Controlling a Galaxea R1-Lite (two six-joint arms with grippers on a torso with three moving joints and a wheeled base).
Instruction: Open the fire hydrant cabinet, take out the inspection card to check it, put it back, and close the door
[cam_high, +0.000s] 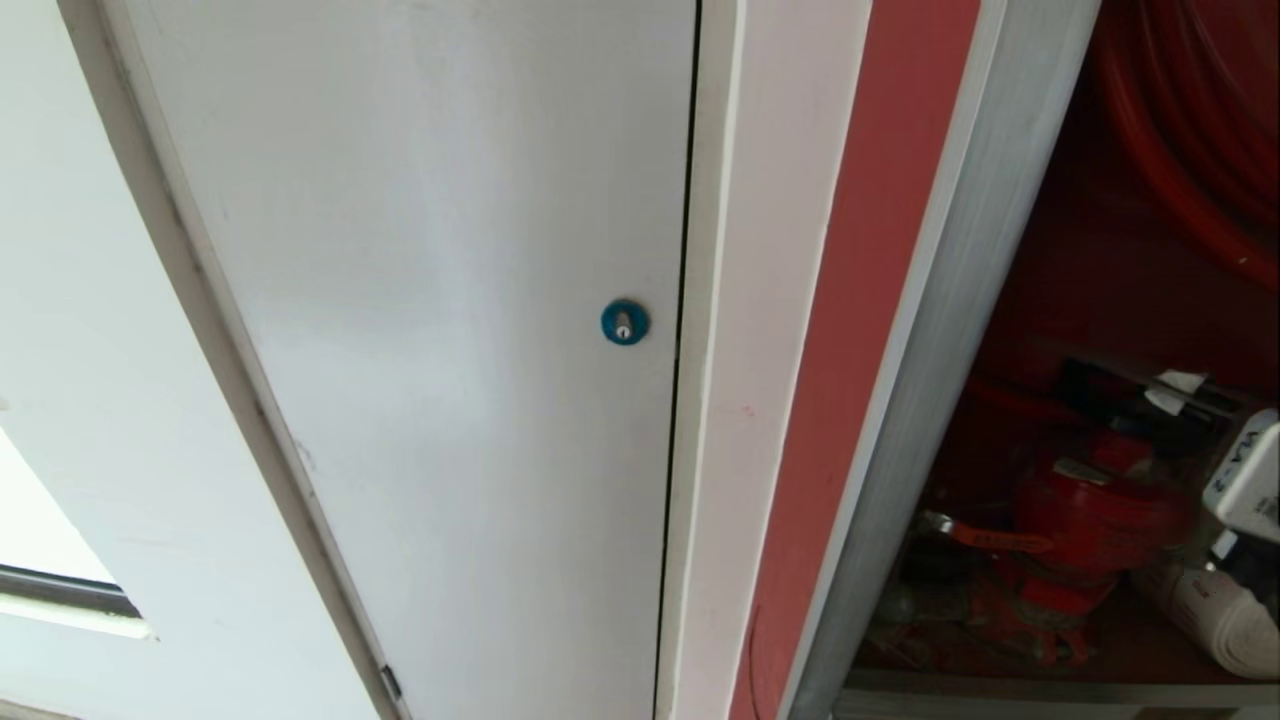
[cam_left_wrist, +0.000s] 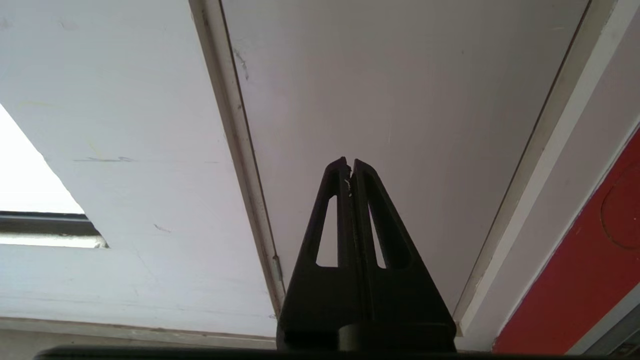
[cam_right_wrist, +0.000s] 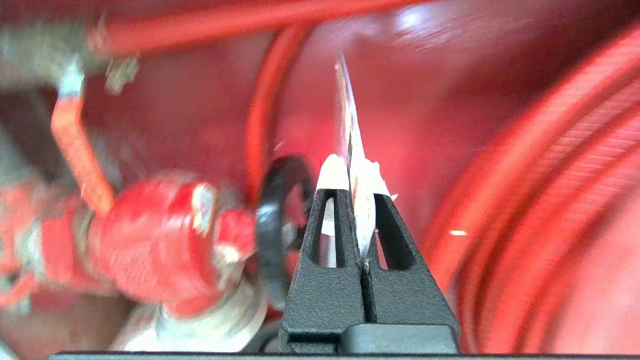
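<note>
Right gripper (cam_right_wrist: 354, 167) sits inside the fire hydrant cabinet (cam_high: 1080, 300), jaws pressed together on the inspection card (cam_right_wrist: 352, 150). Card is seen edge-on in the right wrist view, a thin white sheet standing up from between the fingertips, against the red back wall. Red hydrant valve (cam_right_wrist: 150, 235) lies to one side of the card, red hose coils (cam_right_wrist: 550, 175) to the other; the view is blurred. In the head view the cabinet's silver frame (cam_high: 930, 400) runs diagonally, with the valve and a white rolled hose (cam_high: 1215, 615) on the cabinet floor at lower right. The cabinet stands open; its door is not in view. Left gripper (cam_left_wrist: 350, 167) is parked, jaws closed and empty, pointing at the plain white door (cam_high: 420, 300) with the round blue lock (cam_high: 624, 322).
</note>
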